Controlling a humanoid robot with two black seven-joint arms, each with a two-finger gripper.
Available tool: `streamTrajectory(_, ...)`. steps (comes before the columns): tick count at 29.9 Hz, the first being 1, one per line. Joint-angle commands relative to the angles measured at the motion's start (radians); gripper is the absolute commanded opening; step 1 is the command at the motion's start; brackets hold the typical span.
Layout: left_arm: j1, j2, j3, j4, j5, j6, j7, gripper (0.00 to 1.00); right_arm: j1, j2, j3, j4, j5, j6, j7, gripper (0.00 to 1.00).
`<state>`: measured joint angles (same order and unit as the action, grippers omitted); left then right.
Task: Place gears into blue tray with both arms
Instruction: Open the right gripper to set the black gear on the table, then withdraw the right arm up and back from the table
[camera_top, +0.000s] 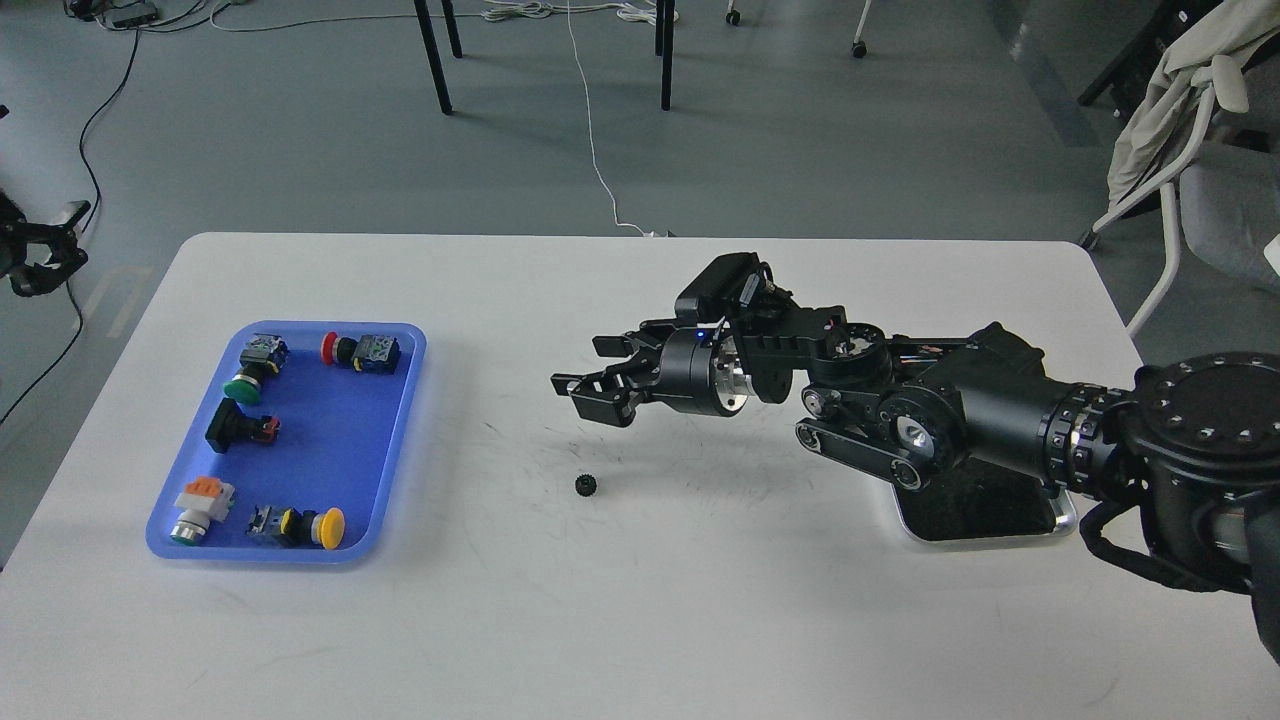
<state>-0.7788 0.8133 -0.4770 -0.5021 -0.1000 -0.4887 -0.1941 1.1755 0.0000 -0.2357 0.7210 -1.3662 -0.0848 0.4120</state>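
One tiny black gear (585, 485) lies alone on the white table, right of the blue tray (335, 455). My right gripper (588, 370) hovers above and slightly behind the gear, open, with nothing between its fingers. The tray holds several push-button switches and no gear that I can see. My left gripper (38, 255) is small and dark at the far left edge, off the table, and its fingers are too hard to read.
A shiny silver tray (985, 515) with a dark inside sits under my right forearm near the table's right side. Chair and table legs and cables stand on the floor beyond the far edge.
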Motion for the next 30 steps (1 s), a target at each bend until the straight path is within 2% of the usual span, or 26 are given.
streamTrajectory(1, 0.021, 0.021, 0.023, -0.038, 0.031, 0.0, 0.001, 1.0, 0.012, 0.0, 0.044, -0.005, 0.061, -0.001, -0.006, 0.84)
streamTrajectory(8, 0.021, 0.092, 0.034, -0.156, 0.229, 0.0, -0.015, 1.0, 0.019, 0.0, 0.162, -0.008, 0.14, 0.0, -0.027, 0.89)
streamTrajectory(12, 0.026, 0.17, 0.035, -0.289, 0.241, 0.0, -0.011, 1.0, 0.036, 0.0, 0.193, -0.006, 0.228, 0.002, -0.03, 0.9)
streamTrajectory(17, 0.032, 0.187, 0.044, -0.412, 0.264, 0.0, -0.011, 1.0, 0.039, -0.107, 0.233, -0.005, 0.343, 0.002, -0.041, 0.92)
streamTrajectory(24, 0.03, 0.24, 0.046, -0.648, 0.46, 0.0, -0.01, 1.0, 0.038, -0.253, 0.256, 0.005, 0.567, -0.001, -0.042, 0.92)
streamTrajectory(27, 0.032, 0.285, 0.047, -0.756, 0.551, 0.0, 0.031, 1.0, 0.029, -0.307, 0.256, 0.012, 0.668, -0.009, -0.041, 0.92)
streamTrajectory(30, 0.03, 0.3, 0.038, -0.777, 0.592, 0.0, 0.152, 1.0, 0.021, -0.342, 0.257, 0.024, 0.722, -0.016, -0.041, 0.92)
